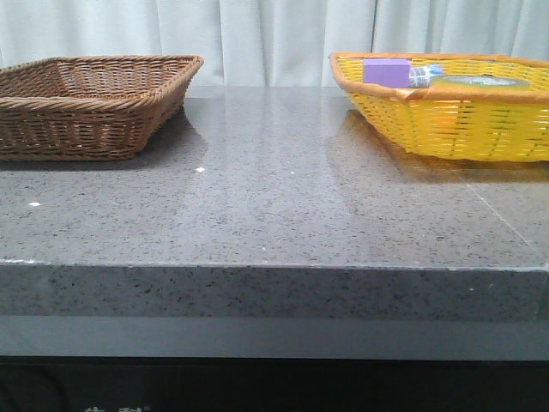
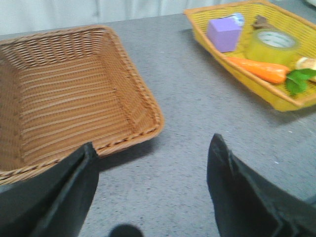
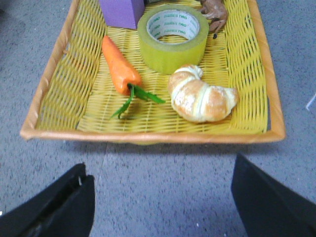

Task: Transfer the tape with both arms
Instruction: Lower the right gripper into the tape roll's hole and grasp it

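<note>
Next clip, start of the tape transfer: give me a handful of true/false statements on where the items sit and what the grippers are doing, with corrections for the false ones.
1. The wide roll of translucent yellow packing tape lies in the yellow woven basket. True.
2. The brown wicker basket holds an orange carrot. False: it holds nothing; the carrot is in the yellow basket.
3. The right gripper is shut on the tape. False: it is open and holds nothing.
4. The left gripper is open. True.
5. A golden croissant lies in the yellow basket beside the tape. True.
6. The purple box stands on the grey stone table. False: it is inside the yellow basket.
</note>
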